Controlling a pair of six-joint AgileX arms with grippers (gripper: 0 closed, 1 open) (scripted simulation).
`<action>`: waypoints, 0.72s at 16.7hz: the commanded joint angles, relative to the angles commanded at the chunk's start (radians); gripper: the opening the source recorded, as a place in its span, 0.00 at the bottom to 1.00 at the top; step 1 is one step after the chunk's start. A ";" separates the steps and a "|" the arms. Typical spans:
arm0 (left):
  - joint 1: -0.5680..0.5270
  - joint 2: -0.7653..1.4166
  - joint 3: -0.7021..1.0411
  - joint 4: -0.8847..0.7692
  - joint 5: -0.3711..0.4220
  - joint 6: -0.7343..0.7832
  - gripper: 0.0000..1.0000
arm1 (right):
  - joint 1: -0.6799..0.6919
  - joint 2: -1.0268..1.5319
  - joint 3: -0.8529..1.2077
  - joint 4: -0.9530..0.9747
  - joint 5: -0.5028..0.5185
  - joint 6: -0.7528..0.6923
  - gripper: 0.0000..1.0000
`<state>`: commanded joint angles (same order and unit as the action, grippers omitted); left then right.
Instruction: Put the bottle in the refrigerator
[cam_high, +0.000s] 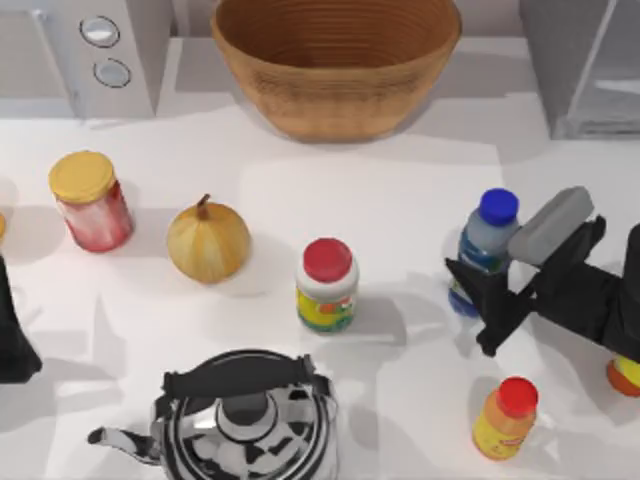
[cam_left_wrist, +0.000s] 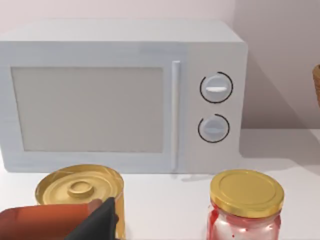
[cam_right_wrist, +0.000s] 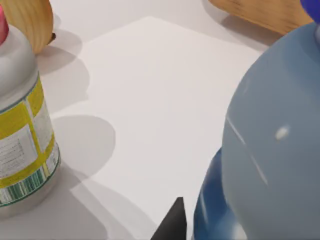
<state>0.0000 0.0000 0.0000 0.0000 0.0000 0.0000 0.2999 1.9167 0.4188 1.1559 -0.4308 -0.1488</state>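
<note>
One bottle (cam_high: 487, 243) matters: it stands upright on the worktop (cam_high: 400, 200) at the right, well short of the refrigerator (cam_high: 585, 60). Your right tool (cam_high: 478, 300) sits spread around its lower body, apparently not yet clamped. Expect light, stiff, slick plastic; grip mid-body at the label, whose writing is unreadable. Your left tool (cam_left_wrist: 97, 222) is parked at the left edge; whether its fingers are apart, I cannot tell.

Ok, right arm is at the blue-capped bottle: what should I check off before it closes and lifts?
1. Right gripper open, fingers either side of the bottle: ok.
2. Bottle upright: ok.
3. Fingers touching the bottle: cannot tell.
4. Small orange bottle apart from the gripper: ok.
5. Refrigerator at the right rear; door open: cannot tell.
6. Left arm parked at the table's left edge: ok.
</note>
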 joint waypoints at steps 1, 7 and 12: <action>0.000 0.000 0.000 0.000 0.000 0.000 1.00 | 0.000 0.000 0.000 0.000 0.000 0.000 0.25; 0.000 0.000 0.000 0.000 0.000 0.000 1.00 | 0.000 0.000 0.000 0.000 0.000 0.000 0.01; 0.000 0.000 0.000 0.000 0.000 0.000 1.00 | 0.000 0.000 0.000 0.000 0.000 0.000 0.01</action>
<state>0.0000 0.0000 0.0000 0.0000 0.0000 0.0000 0.2999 1.9167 0.4188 1.1559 -0.4308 -0.1488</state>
